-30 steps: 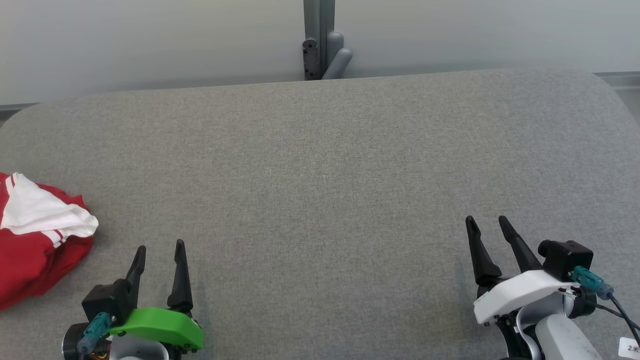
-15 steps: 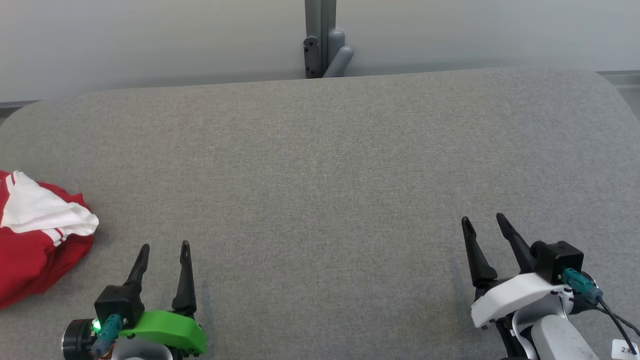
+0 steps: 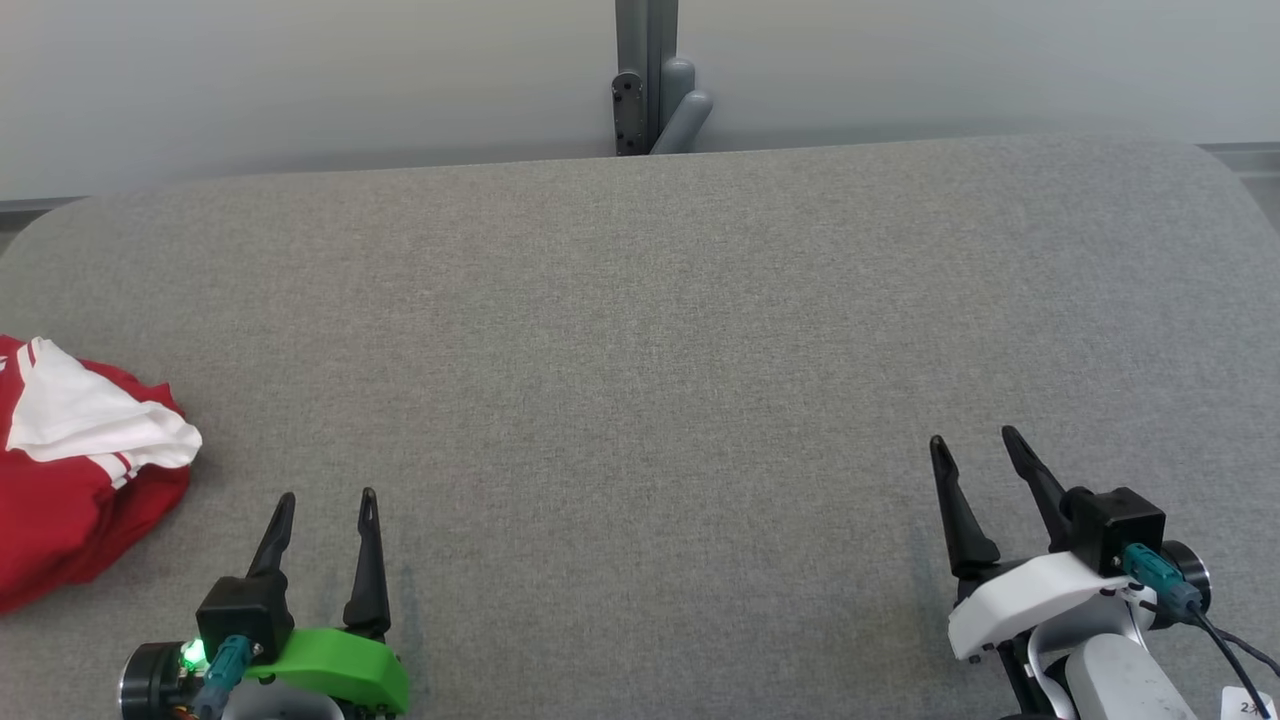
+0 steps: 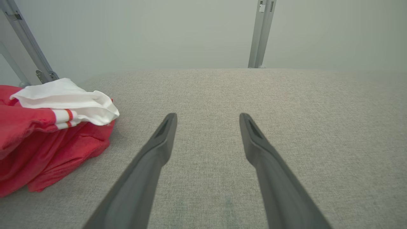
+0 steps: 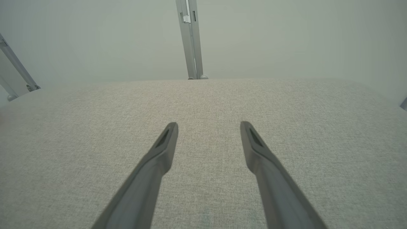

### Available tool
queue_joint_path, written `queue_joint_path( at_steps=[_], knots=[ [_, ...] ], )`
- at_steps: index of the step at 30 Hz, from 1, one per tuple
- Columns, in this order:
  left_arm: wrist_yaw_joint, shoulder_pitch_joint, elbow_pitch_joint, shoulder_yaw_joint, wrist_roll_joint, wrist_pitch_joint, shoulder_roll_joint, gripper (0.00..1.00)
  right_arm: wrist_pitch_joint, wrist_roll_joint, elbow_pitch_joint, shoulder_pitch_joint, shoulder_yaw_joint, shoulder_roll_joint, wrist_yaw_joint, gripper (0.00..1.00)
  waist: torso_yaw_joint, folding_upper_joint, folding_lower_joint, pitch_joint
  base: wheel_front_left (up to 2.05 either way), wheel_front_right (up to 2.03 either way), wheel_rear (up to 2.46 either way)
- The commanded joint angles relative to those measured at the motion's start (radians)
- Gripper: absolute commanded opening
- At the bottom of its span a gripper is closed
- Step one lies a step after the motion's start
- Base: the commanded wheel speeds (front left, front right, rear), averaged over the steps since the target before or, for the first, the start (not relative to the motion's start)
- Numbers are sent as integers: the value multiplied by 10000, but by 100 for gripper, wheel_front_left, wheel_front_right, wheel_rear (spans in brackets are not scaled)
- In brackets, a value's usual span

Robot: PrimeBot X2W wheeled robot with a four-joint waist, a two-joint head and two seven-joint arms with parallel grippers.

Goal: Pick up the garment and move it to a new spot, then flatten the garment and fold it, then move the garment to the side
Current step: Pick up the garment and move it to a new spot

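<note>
The garment is a crumpled red piece with a white part and red-and-white stripes, lying at the left edge of the grey table. The left wrist view has the garment at its left, clear of the fingers. My left gripper stands open near the front edge, a little right of the garment, holding nothing. At the front right my right gripper is open and empty too. Both wrist views show the open left gripper and the open right gripper over bare fabric.
A grey metal post with a bracket rises behind the table's far edge, against a pale wall. A slanted metal strut stands behind the garment. The table's corners are rounded.
The left gripper has drawn back slightly toward the front edge and its wrist has turned. The right gripper has shifted only slightly. The garment lies as before.
</note>
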Motion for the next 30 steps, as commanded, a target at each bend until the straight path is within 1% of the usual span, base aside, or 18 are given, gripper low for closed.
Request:
queue_joint_path(
  at_steps=[1,8,14,20,30],
  knots=[
    [46,180,22,59,42,-4,58,100,-38,-91,21,110,-29,-17,1,100,5,0,0,3,0,0,0],
    [82,118,-32,45,-111,-4,58,100,-35,-131,-74,162,-97,-48,1,100,292,0,0,81,0,0,0],
    [171,107,-42,81,-184,-4,58,100,-30,-148,-172,114,-23,-76,1,100,1003,0,0,303,0,0,0],
    [264,80,-128,186,-389,-4,54,100,-30,-296,-199,41,103,-227,-1,100,2254,0,0,546,0,0,0],
    [391,288,-98,336,-587,-4,52,100,-30,-588,-164,-71,-125,-141,-1,100,4607,0,0,860,0,0,0]
  ],
)
